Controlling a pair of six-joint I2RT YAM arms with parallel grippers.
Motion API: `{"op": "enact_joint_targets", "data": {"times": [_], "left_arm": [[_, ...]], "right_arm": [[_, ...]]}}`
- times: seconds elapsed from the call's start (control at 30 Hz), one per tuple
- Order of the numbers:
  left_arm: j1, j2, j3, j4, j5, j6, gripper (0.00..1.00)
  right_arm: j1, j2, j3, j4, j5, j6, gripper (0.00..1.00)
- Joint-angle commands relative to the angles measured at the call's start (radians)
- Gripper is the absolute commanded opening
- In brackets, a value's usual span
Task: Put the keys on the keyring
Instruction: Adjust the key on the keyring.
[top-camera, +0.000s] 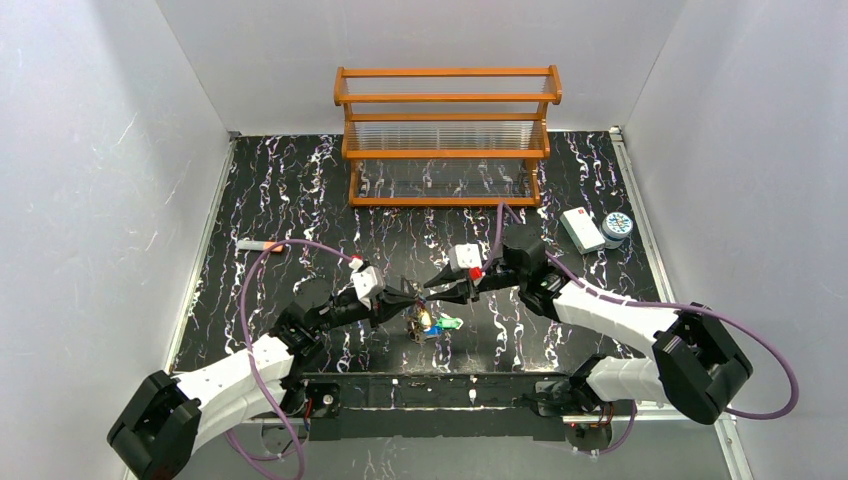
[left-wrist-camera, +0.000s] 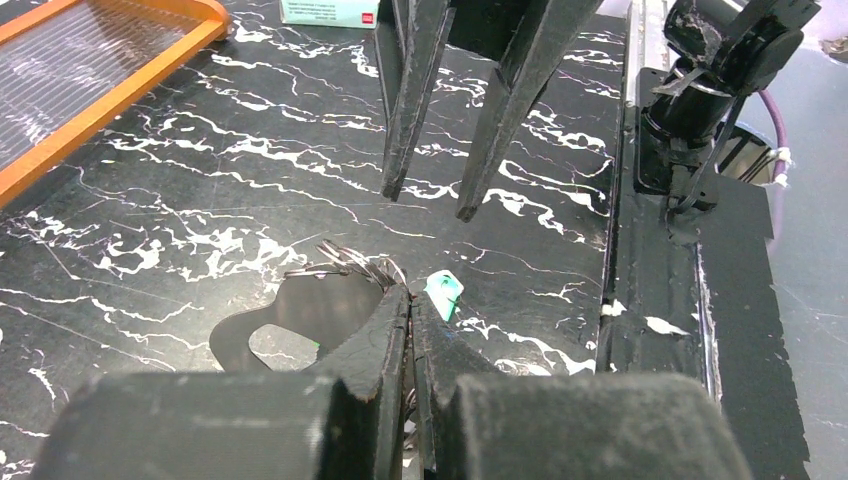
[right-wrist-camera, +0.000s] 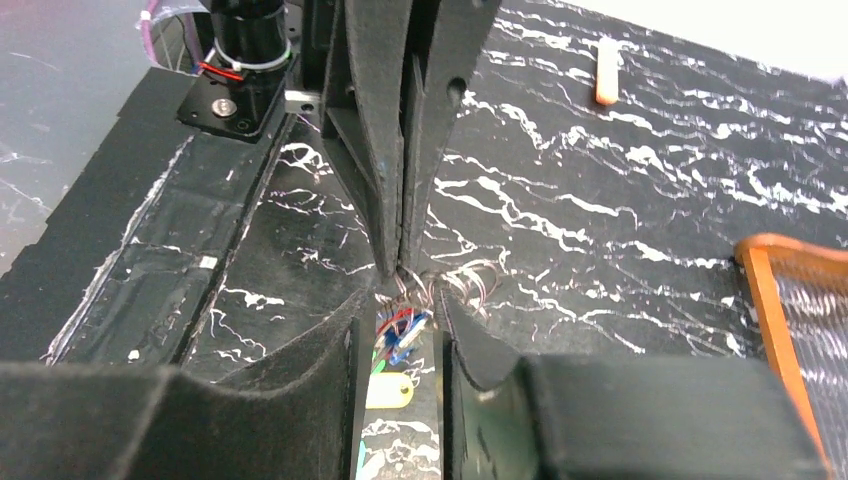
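Right wrist view: with the keyring (right-wrist-camera: 474, 282) clamped in the left end effector (right-wrist-camera: 396, 266), the parted right end effector (right-wrist-camera: 403, 306) should be closed on one key (right-wrist-camera: 396, 338).

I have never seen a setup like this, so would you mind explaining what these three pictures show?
These are two white-and-black robot arms, the left arm and the right arm, bolted at the near edge of a black marbled table. The wide picture comes from a fixed camera overhead. The other two come from a camera on each wrist, looking along that arm's own fingers. The left claw is shut and appears to pinch the thin silver wire loops of a bunch of small keys with coloured plastic tags. The right claw faces it, open and holding nothing. Also on the table are an orange wooden rack, a white rectangular box, a round patterned tin and a grey stick with an orange tip.
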Motion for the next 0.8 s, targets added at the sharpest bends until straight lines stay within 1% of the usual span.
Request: {"op": "enact_joint_targets", "data": {"times": [0.0,0.17,0.37,0.7,0.77], "left_arm": [[-0.009,0.006,0.001,0.061,0.037,0.015,0.0],[-0.013,0.02,0.007,0.069,0.049,0.015,0.0],[-0.017,0.021,0.009,0.074,0.063,0.015,0.0],[-0.022,0.019,0.014,0.076,0.082,0.006,0.0],[-0.023,0.018,0.014,0.077,0.082,0.005,0.0]], "right_arm": [[-0.001,0.017,0.018,0.094,-0.087,-0.015,0.35],[-0.001,0.046,0.028,0.09,-0.09,-0.026,0.35],[0.0,0.092,0.047,0.044,-0.1,-0.063,0.34],[-0.001,0.133,0.068,0.055,-0.116,-0.077,0.34],[-0.001,0.137,0.072,0.051,-0.129,-0.082,0.29]]}}
